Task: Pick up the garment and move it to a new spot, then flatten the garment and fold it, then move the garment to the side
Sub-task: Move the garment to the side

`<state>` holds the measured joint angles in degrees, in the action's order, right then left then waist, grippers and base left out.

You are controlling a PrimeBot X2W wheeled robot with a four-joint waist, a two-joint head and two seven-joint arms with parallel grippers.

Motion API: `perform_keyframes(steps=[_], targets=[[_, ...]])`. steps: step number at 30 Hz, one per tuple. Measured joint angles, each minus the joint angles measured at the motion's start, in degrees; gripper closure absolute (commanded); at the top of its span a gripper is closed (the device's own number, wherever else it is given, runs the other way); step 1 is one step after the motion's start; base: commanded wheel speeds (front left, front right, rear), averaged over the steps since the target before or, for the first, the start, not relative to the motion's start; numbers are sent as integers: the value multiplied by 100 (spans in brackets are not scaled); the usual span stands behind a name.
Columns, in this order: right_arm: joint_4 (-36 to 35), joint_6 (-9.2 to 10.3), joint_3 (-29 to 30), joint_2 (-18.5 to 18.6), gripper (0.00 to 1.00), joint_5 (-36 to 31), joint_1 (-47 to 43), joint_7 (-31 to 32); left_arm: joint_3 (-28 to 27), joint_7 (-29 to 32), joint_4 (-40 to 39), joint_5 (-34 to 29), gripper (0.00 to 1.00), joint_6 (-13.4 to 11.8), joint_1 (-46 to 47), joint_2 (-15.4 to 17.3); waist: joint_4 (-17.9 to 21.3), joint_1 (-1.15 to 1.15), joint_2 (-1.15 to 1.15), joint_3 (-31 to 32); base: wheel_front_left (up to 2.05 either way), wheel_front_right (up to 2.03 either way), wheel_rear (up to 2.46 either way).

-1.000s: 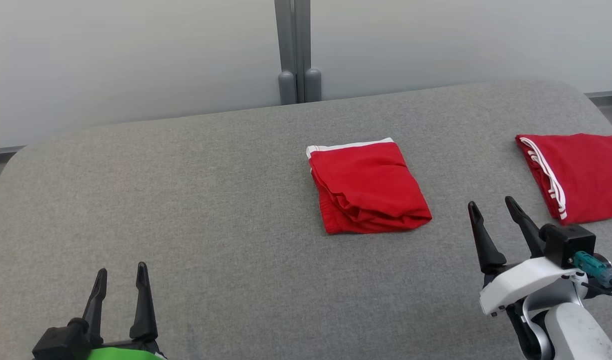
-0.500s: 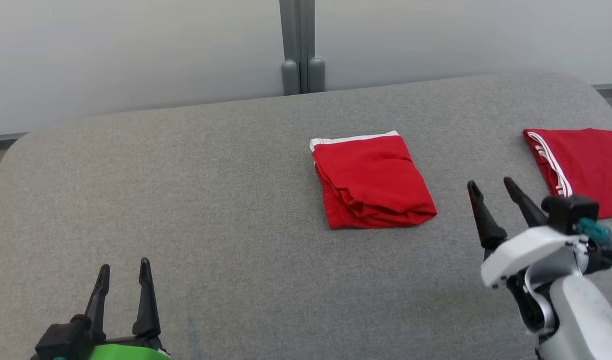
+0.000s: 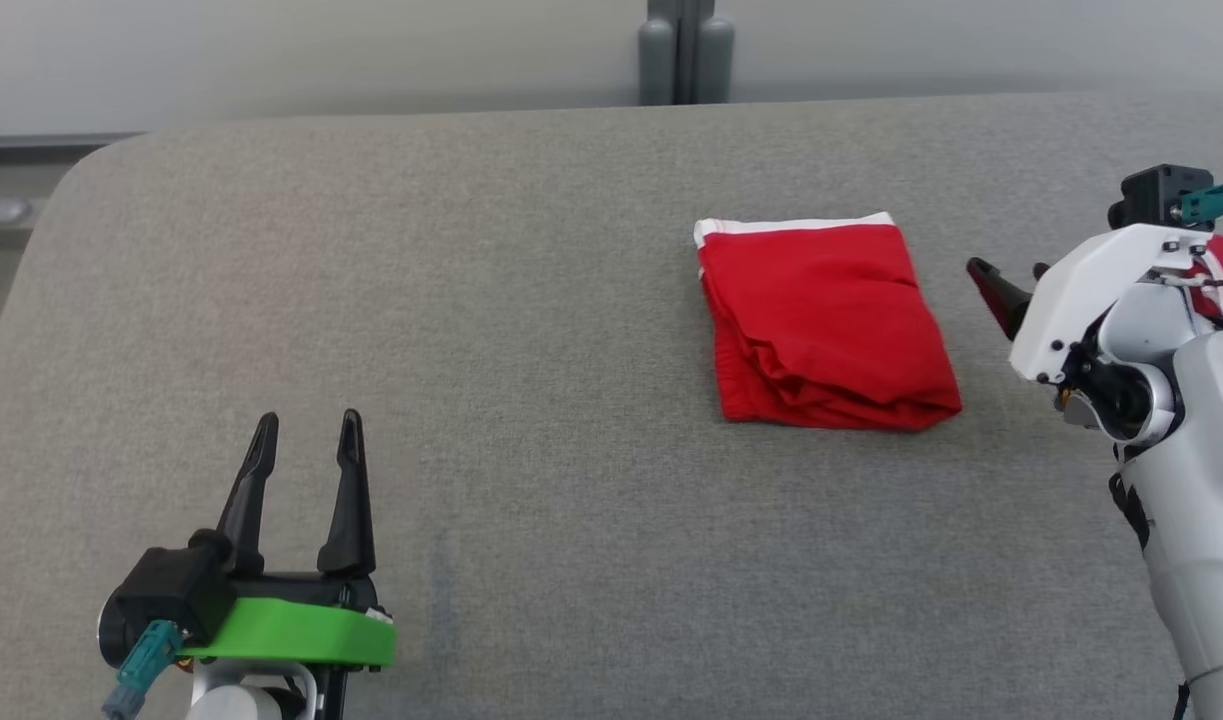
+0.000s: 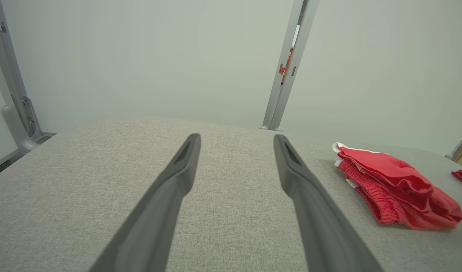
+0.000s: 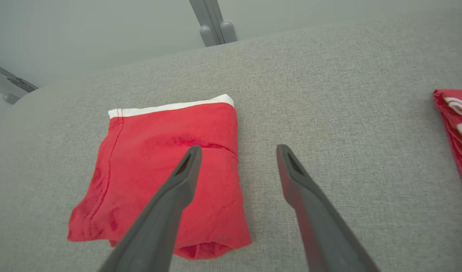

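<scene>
The tabletop [image 3: 471, 300] is big and grey, with a soft cloth cover and round corners. Behind it is a plain pale wall [image 3: 271, 50]. A grey post [image 3: 683, 50] stands up against that wall, just past the far edge of the tabletop.

The left fingers [image 3: 346, 460] are spread apart with nothing between them. They point toward the wall, with bare grey tabletop ahead of them and on both sides.

The garment [image 3: 821, 320] is red and folded into a small, thick square. It has a white band along its far edge, and its loose folds bunch up at the near edge. It lies flat on the tabletop, ahead of the left fingers and off to their right, well apart from them.

The right fingers [image 3: 996, 292] are spread apart too and hold nothing. They point at the garment from its right side. In the right wrist view, one finger is over the garment's right half and the other is over bare tabletop just beside it.

A second red cloth [image 5: 457, 124] with white stripes lies on the tabletop to the right of the right fingers, well apart from the garment.
</scene>
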<state>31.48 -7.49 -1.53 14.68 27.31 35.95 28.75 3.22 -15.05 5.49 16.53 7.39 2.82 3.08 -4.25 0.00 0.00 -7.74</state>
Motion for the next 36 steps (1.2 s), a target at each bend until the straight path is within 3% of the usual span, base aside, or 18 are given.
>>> perform_keyframes(steps=[13, 14, 15, 16, 22, 29, 36], targets=[[1504, 1, 223, -57, 0, -341, 400, 101, 69, 0, 37, 100, 0, 0, 186, -3, -775, 0, 0, -684, 0, 0, 0], [1515, 1, 159, -47, 46, -341, 446, 142, 52, 0, 41, 100, 0, 0, 187, -3, -799, 0, 0, -724, 0, 0, 0], [1516, 1, 81, -23, 86, -343, 482, 151, 44, 0, 42, 99, 0, 0, 189, -3, -812, 0, 0, -758, 0, 0, 0], [1505, 1, -12, 8, 100, -355, 498, 152, 41, 0, 44, 99, 0, 0, 192, -4, -810, 0, 0, -775, 0, 0, 0], [1150, -11, -904, 375, 100, -398, 613, 300, 20, 0, 31, 90, 0, 0, 199, -11, -611, 0, 0, -775, 0, 0, 0], [103, -7, -2076, 1392, 100, -182, 1113, 926, -48, 0, 3, 89, 0, 0, 128, -13, -74, 0, 0, -644, 0, 0, 0], [-457, -5, -2594, 2223, 100, 27, 1410, 1257, 54, 0, -110, 49, 0, 0, 199, -9, 605, 0, 0, -577, 0, 0, 0]])
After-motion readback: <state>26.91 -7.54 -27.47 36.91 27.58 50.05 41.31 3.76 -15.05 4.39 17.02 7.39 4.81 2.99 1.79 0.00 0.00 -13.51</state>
